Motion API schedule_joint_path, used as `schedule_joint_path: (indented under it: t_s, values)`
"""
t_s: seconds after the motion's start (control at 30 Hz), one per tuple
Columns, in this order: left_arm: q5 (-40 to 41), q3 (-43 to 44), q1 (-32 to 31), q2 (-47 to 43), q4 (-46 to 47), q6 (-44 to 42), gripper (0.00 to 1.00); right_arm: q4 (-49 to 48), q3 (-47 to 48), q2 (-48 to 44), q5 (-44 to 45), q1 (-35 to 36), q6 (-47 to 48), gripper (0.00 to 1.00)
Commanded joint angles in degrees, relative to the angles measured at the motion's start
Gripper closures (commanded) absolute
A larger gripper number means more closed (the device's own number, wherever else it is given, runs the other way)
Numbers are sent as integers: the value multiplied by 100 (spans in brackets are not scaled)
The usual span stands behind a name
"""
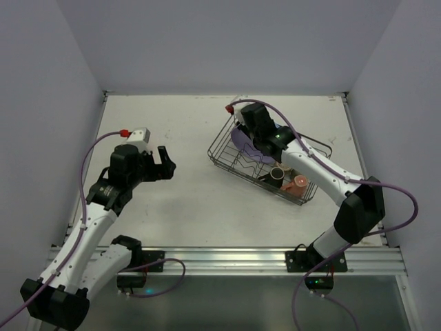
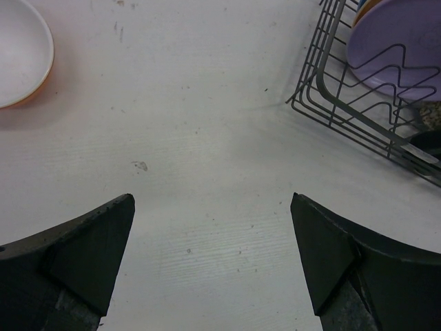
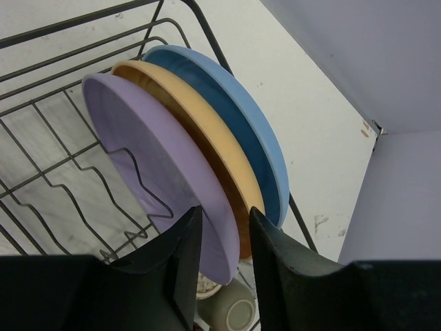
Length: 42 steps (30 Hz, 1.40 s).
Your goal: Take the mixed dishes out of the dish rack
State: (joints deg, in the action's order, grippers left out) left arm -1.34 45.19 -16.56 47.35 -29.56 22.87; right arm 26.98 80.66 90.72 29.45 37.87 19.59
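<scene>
My right tool (image 3: 224, 212) narrow astride lilac plate (image 3: 145, 152), grip unclear, tan plate (image 3: 200, 131) crowding just behind, left tool (image 2: 212, 200) wide above tabletop (image 2: 207, 124)

My left arm (image 1: 86, 231) and right arm (image 1: 324, 172) wear white shells broken by black joint housings, with a chunky black block at each wrist. The left hand (image 1: 167, 164) and right hand (image 3: 224, 214) each end in two matte black, wedge-shaped fingers (image 2: 89, 248). A purple cable (image 1: 86, 172) with a red plug (image 1: 124, 132) trails along each arm. Black base plates (image 1: 141, 265) sit on a silver rail (image 1: 227, 261), and I see a green light (image 1: 278, 136) on the right wrist.
</scene>
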Motion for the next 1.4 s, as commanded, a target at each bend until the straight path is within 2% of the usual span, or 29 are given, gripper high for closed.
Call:
schedule_joint_path:
  t_s: [0.0,0.1,0.43,0.73,0.77,0.9,1.37]
  values:
    - [-120,7,3,37,258,-169,0,-369,20,-11,131,37,176,65]
    - [-129,-1,3,2,258,-178,0,-360,-15,95,149,37,185,70]
    - [-129,-10,3,-51,267,-187,0,-413,-191,280,43,37,45,71]
    - [-156,-1,3,-7,258,-196,0,-580,-279,350,210,37,158,86]
    - [-156,7,-5,2,267,-196,0,-589,-270,333,227,37,202,92]
    - [-156,-1,-5,2,267,-196,0,-501,-165,158,192,45,282,100]
    - [-129,-10,3,-24,258,-196,0,-659,-156,-634,280,133,449,100]
